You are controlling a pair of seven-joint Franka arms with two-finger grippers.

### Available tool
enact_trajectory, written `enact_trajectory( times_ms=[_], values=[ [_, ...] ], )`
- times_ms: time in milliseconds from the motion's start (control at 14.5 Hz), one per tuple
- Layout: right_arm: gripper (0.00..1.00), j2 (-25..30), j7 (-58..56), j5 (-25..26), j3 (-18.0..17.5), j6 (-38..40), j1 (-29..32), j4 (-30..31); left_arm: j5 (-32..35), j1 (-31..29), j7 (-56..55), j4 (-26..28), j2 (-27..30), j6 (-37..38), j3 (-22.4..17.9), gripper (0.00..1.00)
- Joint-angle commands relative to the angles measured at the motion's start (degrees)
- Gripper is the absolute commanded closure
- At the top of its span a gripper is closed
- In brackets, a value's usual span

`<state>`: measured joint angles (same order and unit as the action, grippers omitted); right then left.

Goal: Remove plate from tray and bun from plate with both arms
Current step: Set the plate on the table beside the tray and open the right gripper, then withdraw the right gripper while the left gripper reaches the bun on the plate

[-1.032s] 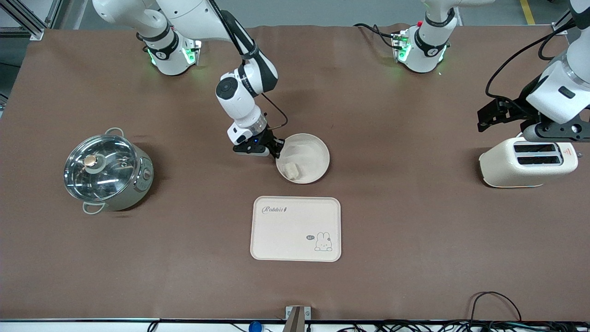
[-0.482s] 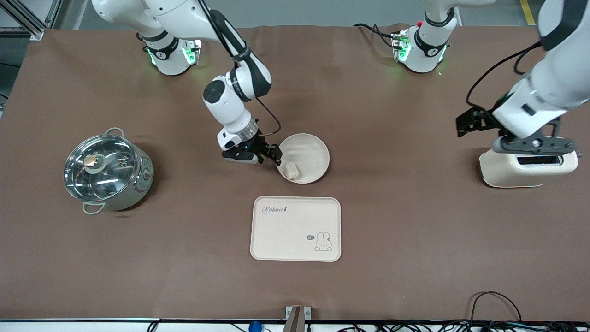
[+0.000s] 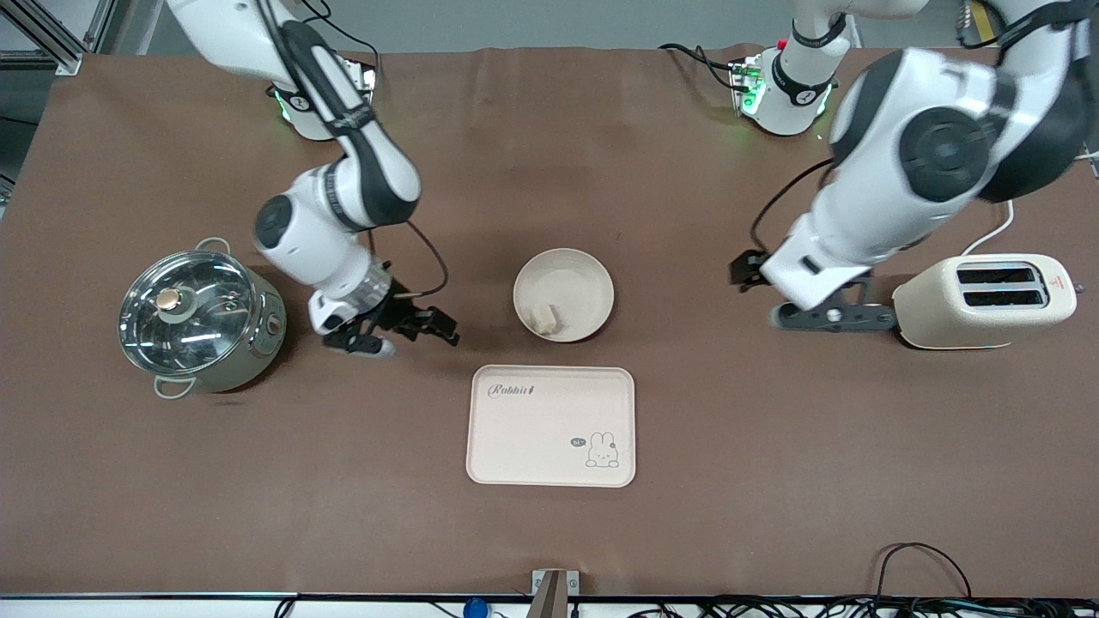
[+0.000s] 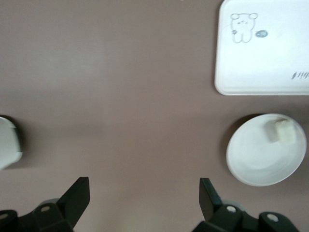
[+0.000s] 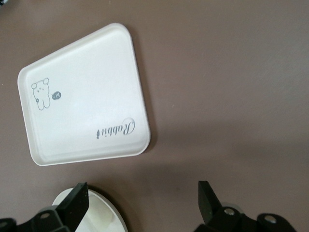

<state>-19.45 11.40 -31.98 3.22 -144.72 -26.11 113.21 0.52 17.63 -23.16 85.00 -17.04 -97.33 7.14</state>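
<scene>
The plate (image 3: 564, 294) sits on the bare table at the tray's (image 3: 551, 427) twelve o'clock, rims apart, the bun (image 3: 544, 318) against its nearer rim. The right gripper (image 3: 403, 330), fingers wide, hangs at the plate's nine o'clock; the left gripper (image 3: 831, 317), wide too, at three o'clock beside the toaster (image 3: 984, 299).

Lidded pot (image 3: 201, 313), toaster (image 3: 986, 302), brown table (image 3: 773, 481).

Plate (image 3: 564, 294) sits on table (image 3: 687, 446), off tray (image 3: 551, 426) and farther from camera, bun (image 3: 544, 318) in it; right gripper (image 3: 403, 330) open between pot (image 3: 201, 315) and plate, left gripper (image 3: 831, 316) between plate and toaster (image 3: 984, 300).
</scene>
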Motion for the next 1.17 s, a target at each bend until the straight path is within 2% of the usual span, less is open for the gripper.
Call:
enact_trajectory(
  times_ms=[0,138,344,482,757,826,894,1032,1101],
  values=[
    [0.00,1.4,0.1,8.4,5.0,15.6,0.6,-9.5,-0.9,4.5,-8.9,-0.9,-4.8,-4.5,0.0,0.00],
    [0.00,4.1,0.1,16.0,9.2,27.1,0.6,-15.3,-0.9,8.5,-16.2,-0.9,-8.6,-8.5,0.0,0.00],
    [0.00,8.8,0.1,27.5,10.9,39.7,1.1,-23.2,-1.6,13.6,-25.0,-0.9,-13.4,-15.9,0.0,0.00],
    [0.00,11.6,-2.5,30.1,11.4,43.8,4.7,-26.5,-2.6,17.3,-31.5,-0.7,-16.5,-23.0,0.0,0.03],
    [0.00,15.9,-7.6,31.3,12.2,50.5,9.1,-29.2,-2.0,21.7,-39.1,-0.4,-22.1,-32.3,-0.1,0.10],
    [0.00,16.2,-8.6,32.8,11.3,52.9,11.6,-30.2,-2.0,22.0,-39.2,-0.4,-23.3,-34.3,-0.1,0.12],
    [0.00,16.2,-10.3,33.2,8.9,55.0,15.1,-30.9,-2.0,22.4,-39.4,-0.4,-24.4,-36.5,-0.1,0.14],
    [0.00,17.2,-12.5,33.5,-1.9,55.8,26.6,-31.1,-1.9,23.4,-39.9,0.3,-25.6,-38.3,-0.2,0.16],
    [0.00,18.0,-13.1,33.6,-4.7,56.6,29.6,-30.9,-1.9,23.3,-40.0,0.3,-26.2,-39.1,-0.2,0.17]
  ],
)
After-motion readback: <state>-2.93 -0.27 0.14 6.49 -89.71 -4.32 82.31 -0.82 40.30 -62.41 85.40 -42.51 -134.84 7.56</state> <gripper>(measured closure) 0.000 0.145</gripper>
